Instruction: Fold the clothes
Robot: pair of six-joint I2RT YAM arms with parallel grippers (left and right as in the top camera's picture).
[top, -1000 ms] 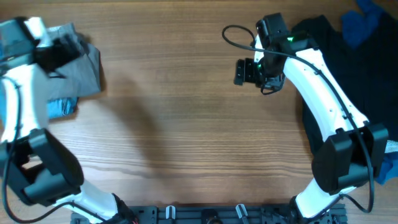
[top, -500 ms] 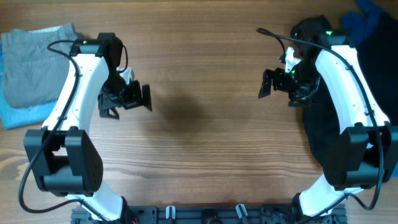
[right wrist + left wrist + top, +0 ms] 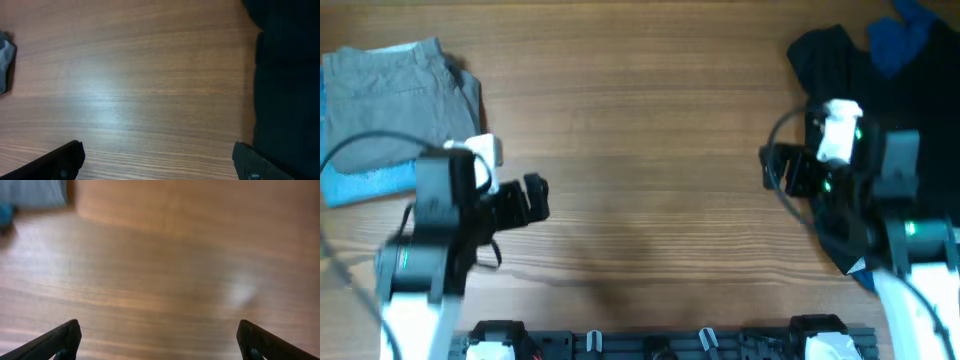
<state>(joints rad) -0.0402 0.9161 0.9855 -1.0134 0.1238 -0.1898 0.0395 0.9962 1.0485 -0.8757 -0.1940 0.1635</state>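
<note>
From overhead, the grey trousers [image 3: 395,95] lie folded at the table's [image 3: 650,110] far left corner, resting on a light-blue garment [image 3: 360,185] that shows beneath their near edge. The left arm is raised at the near left, its left gripper [image 3: 532,198] pointing toward the table's middle, just clear of the trousers. The right arm is bent at the near right over a black garment [image 3: 910,90], with a blue cloth [image 3: 910,35] beyond it; the right gripper [image 3: 782,172] points inward. In the left wrist view the fingers [image 3: 60,341] stand spread wide over bare wood, holding nothing. The right wrist view shows the same: fingers [image 3: 60,159] parted and empty, black garment just to the right.
</note>
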